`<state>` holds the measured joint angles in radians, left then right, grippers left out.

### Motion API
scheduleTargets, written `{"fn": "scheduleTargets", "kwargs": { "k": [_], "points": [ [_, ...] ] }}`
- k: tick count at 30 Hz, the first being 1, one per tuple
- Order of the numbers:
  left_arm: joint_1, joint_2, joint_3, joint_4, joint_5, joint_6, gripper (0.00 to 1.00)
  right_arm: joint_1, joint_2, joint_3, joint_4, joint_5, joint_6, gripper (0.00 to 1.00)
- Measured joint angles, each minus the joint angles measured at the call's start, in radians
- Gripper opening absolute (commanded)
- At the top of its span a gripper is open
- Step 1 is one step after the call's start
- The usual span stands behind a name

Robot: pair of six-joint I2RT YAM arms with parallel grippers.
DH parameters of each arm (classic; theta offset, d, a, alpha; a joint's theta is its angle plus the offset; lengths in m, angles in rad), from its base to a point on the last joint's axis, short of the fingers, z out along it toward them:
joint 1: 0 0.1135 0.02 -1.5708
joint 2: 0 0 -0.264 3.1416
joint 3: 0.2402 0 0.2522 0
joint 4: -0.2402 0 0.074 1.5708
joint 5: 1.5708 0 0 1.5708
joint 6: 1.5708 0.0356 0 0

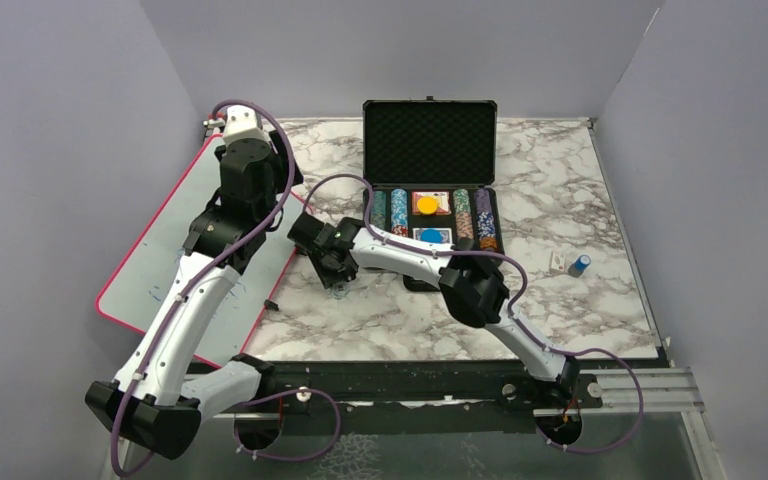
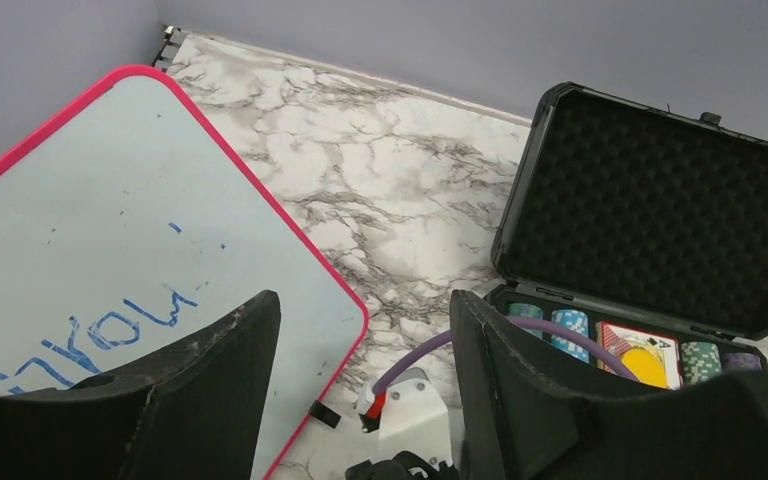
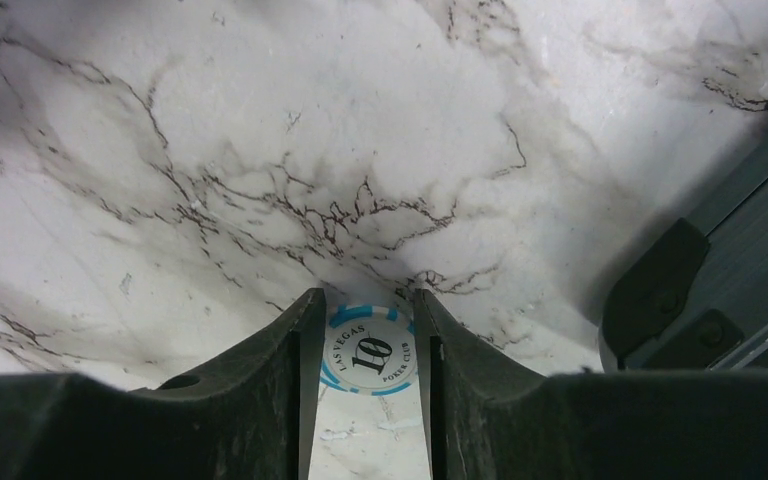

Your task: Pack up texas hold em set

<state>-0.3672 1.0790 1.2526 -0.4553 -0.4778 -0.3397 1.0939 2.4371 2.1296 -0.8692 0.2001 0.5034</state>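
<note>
Right gripper (image 3: 365,300) is down on the tabletop (image 1: 560,200), just left of the case's near corner. Jaws are narrow around a loose poker chip (image 3: 370,352), white and light blue, lying flat. In the wrist view both fingers straddle it, though whether it's gripped, and how firmly, I can't tell.

Step in hand, as I judge it: collecting stray chips into the case.

Two more loose bits sit well to the right, a small blue item (image 1: 580,265) and a pale one (image 1: 557,262) beside it. They're too small to identify.

Left gripper (image 2: 365,330) hangs over the edge of the whiteboard (image 2: 110,220), jaws wide with nothing between them.

At the far side the briefcase (image 1: 430,140) stands open, lid upright. Chip rows (image 1: 398,210) are in the side slots and two card decks are in the middle, a yellow button (image 1: 427,204) on one and a blue button (image 1: 430,236) on the other.

Next move calls for a sure hold on it, a clean lift without the chip slipping flat, a carry to the right, then a drop into a chip slot with room. The thin chip is the risk. Lid gets closed last.
</note>
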Motion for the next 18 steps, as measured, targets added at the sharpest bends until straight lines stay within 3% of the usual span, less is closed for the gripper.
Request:
{"fn": "scheduleTargets", "kwargs": {
  "k": [8, 18],
  "points": [
    [0.001, 0.005, 0.0, 0.001, 0.014, -0.002, 0.66, 0.0, -0.01, -0.004, -0.015, -0.068, -0.017, 0.62],
    [0.002, 0.006, 0.0, 0.001, 0.018, -0.003, 0.66, 0.011, -0.008, 0.002, -0.077, -0.08, -0.078, 0.58]
  ]
}}
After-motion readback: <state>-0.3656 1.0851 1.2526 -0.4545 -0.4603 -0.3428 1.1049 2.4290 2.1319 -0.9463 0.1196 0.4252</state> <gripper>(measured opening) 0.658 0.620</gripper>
